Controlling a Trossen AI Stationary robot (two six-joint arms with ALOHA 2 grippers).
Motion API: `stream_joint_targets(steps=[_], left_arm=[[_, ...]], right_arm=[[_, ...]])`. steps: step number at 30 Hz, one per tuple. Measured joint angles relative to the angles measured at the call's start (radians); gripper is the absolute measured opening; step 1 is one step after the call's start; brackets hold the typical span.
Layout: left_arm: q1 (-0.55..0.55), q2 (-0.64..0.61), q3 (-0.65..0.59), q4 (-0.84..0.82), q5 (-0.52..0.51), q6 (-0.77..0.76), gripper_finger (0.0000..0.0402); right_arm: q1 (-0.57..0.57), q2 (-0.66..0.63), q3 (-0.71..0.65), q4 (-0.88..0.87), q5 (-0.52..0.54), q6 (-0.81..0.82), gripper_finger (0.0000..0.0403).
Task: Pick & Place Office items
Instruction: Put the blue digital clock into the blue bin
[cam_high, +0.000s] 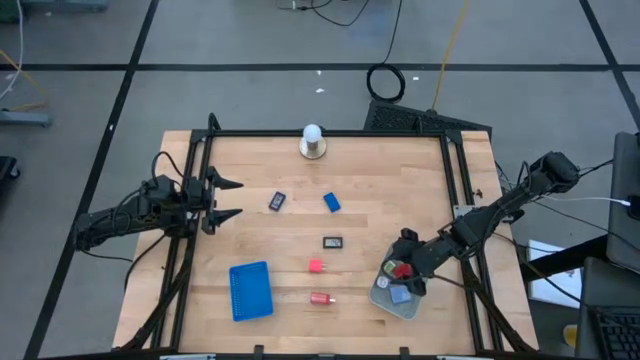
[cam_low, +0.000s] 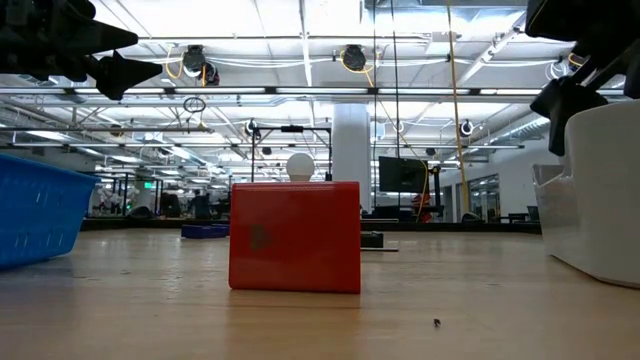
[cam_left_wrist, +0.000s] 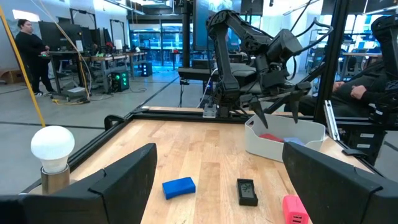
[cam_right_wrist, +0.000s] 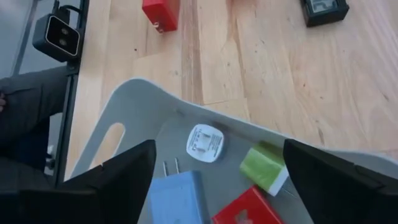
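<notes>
My left gripper (cam_high: 234, 199) (cam_left_wrist: 217, 155) hangs open over the table's left edge, touching nothing. My right gripper (cam_high: 405, 266) (cam_right_wrist: 217, 152) is open above the clear grey bin (cam_high: 397, 303) at the table's right near side. In the bin lie a red block (cam_right_wrist: 249, 211), a light-blue block (cam_right_wrist: 180, 196), a green block (cam_right_wrist: 267, 167) and a round white piece (cam_right_wrist: 205, 143). On the wood lie two black rectangles (cam_high: 277, 201) (cam_high: 332, 242), a blue block (cam_high: 331, 202), a pink block (cam_high: 316, 265) and a red block (cam_high: 320, 298) (cam_low: 295, 235).
A flat blue tray (cam_high: 250, 290) lies near the table's near-left side. A white light bulb on a round metal base (cam_high: 312, 140) stands at the far edge. Black frame rails (cam_high: 190, 240) run along both sides. People show in the room beyond the table.
</notes>
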Motion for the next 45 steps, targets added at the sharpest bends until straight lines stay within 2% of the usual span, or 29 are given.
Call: stream_joint_targets(steps=[4, 12, 17, 28, 36, 45], left_arm=[[0.0, 0.0, 0.0, 0.0, 0.0, 0.0, 0.0351], [0.0, 0.0, 0.0, 0.0, 0.0, 0.0, 0.0351], [0.0, 0.0, 0.0, 0.0, 0.0, 0.0, 0.0351], [0.0, 0.0, 0.0, 0.0, 0.0, 0.0, 0.0351], [0.0, 0.0, 0.0, 0.0, -0.001, 0.0, 0.0351], [0.0, 0.0, 0.0, 0.0, -0.002, 0.0, 0.0351]], right_arm=[[-0.001, 0.0, 0.0, 0.044, 0.002, -0.031, 0.0344], [-0.1, 0.0, 0.004, 0.313, -0.002, -0.172, 0.0343], [-0.2, 0.0, 0.055, 0.309, -0.079, -0.249, 0.0343], [-0.315, 0.047, 0.261, 0.102, -0.103, -0.334, 0.0343], [-0.368, 0.212, 0.442, -0.001, -0.099, -0.318, 0.0343], [-0.433, 0.465, 0.737, -0.183, -0.103, -0.308, 0.0343]])
